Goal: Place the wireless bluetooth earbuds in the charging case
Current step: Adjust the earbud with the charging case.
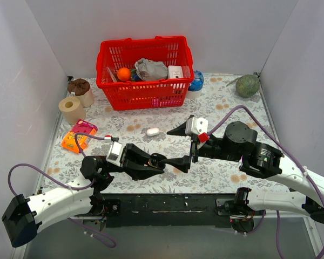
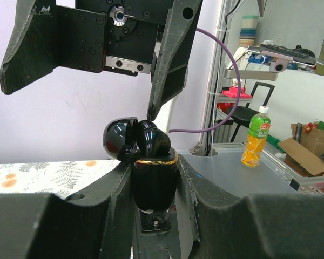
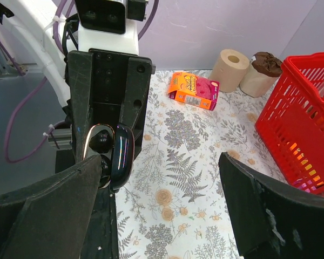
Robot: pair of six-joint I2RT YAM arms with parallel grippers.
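Above the floral-patterned tabletop (image 1: 227, 108), the left hand (image 1: 151, 161) pinches the glossy black hinged charging case (image 2: 153, 179), lid open. A tiny black earbud (image 2: 154, 141) looks half-seated in it. The right hand (image 3: 159, 162), spread wide, should press it gently with one fingertip, straight into its well.

both arms reach in from the near edge and meet over the middle of the table, forearms high and angled toward each other. the left gripper (image 1: 157, 160) points right, its jaws clamped on the charging case (image 2: 154, 183). the right gripper (image 1: 178, 147) faces it from the right, wrist turned so one finger sits farther back than the other. its jaws are spread wide and hold nothing, with the nearer fingertip right at the left gripper's tips.
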